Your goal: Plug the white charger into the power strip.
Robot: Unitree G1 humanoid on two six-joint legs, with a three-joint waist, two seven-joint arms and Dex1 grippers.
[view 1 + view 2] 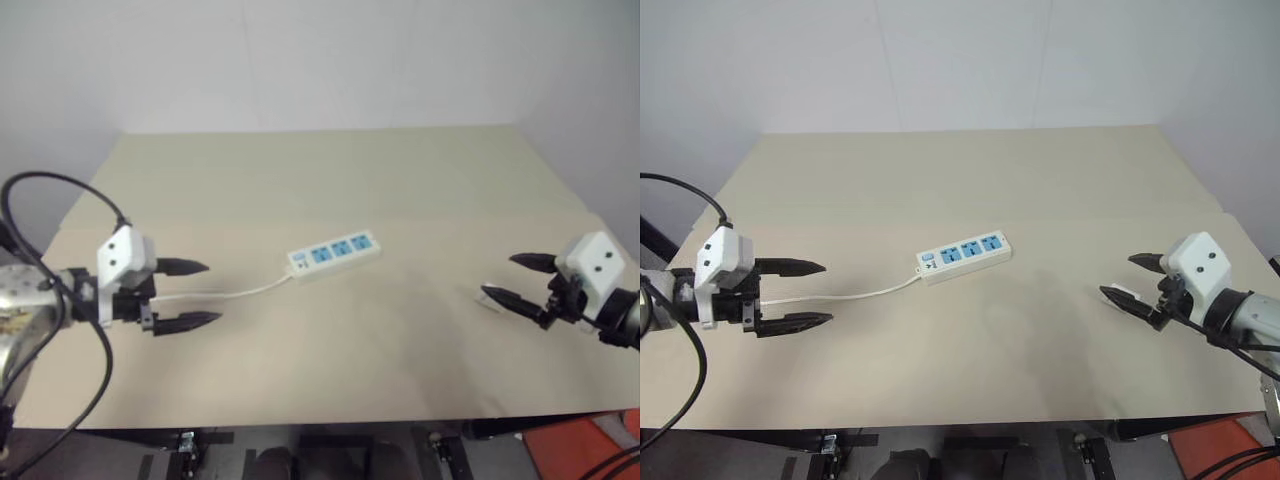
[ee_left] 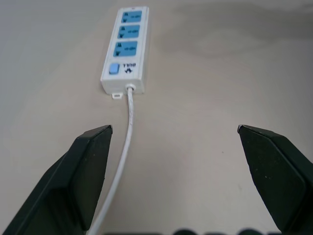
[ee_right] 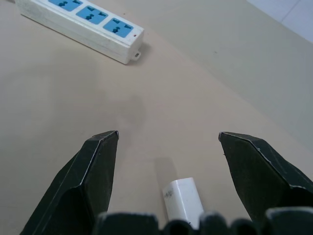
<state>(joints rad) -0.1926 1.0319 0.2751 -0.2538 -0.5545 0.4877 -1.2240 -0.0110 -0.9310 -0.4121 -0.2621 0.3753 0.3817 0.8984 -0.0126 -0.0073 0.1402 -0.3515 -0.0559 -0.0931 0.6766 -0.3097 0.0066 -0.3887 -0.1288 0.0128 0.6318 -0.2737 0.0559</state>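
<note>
The power strip [image 1: 962,256] lies flat near the middle of the beige bench [image 1: 970,170], set at a slight slant, with its three blue socket faces up and nothing plugged into them. Its switch end is the left end, and from there a thin white cord [image 1: 855,294] runs left across the bench toward the left gripper [image 1: 810,294].

The left gripper hangs over the left part of the bench, pointing right toward the strip. Its jaws are released and spread wide, holding nothing; in the left wrist view the cord passes just beside one black finger [image 2: 73,181], and whether it touches cannot be told.

The white charger [image 3: 183,200] lies on the bench at the right, well apart from the strip. The right gripper [image 1: 1132,279] is over it, pointing left, with its jaws released and standing wide. In the right wrist view the charger sits between the two fingers, close to the gripper's base, and neither finger touches it.
</note>
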